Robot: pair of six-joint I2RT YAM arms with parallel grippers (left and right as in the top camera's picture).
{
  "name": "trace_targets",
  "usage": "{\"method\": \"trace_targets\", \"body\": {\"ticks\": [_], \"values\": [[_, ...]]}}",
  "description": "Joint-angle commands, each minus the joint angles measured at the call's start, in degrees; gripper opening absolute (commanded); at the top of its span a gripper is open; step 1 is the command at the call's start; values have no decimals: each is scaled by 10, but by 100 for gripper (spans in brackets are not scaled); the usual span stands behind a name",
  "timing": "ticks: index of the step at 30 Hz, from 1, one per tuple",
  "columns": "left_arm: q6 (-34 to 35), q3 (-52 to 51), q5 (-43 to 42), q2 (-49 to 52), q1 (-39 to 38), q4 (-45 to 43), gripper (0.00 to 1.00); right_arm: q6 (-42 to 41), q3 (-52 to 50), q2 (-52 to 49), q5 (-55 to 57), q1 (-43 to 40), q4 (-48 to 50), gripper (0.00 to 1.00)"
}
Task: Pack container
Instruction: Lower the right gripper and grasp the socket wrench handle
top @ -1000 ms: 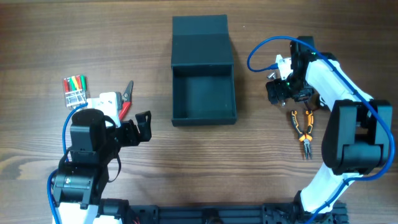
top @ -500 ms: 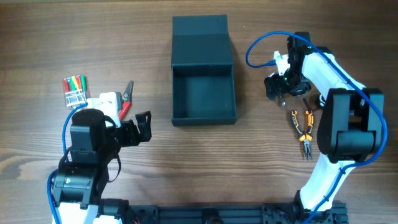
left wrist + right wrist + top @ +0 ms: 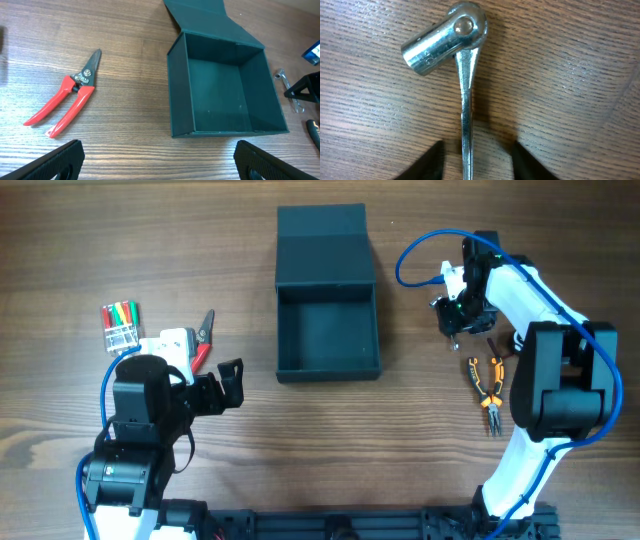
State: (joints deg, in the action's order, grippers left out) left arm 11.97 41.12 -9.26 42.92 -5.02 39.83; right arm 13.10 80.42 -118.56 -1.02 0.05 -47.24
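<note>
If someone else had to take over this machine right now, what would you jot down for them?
Left end effector: open, holding nothing, red cutters lying ahead of it.
Right end effector: closing, fingers either side of the metal wrench, not closed on it.
Container: lid open, nothing inside.
Done: nothing packed.
Left, probably: wrench, cutters, orange pliers, marker pack.

Container (image 3: 279, 330): dark teal-grey, matte, roughly square box. Stands upright on the wooden worktop (image 3: 300, 440), mid-width, toward the far side. Open: hinged flap lid (image 3: 322, 242) laid back beyond the rear wall, creased across. Four walls straight, inner floor fully in view, same dark colour as outside
</note>
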Motion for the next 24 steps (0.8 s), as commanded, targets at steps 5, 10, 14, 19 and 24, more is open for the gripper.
{"method": "trace_targets", "body": {"ticks": [5,10,14,19,24], "values": [[9,13,3,-2,3,-1,100,-13,11,-22,-14,1,0,20],[9,13,3,-2,3,-2,100,-13,11,-22,-14,1,-1,4],[9,13,3,-2,3,-2,100,-13,11,-22,-14,1,-1,4],[9,13,3,-2,3,-2,100,-17,11,-22,-16,1,-1,4],[9,13,3,-2,3,-2,100,-38,15,-19,-16,1,-12,4]]}}
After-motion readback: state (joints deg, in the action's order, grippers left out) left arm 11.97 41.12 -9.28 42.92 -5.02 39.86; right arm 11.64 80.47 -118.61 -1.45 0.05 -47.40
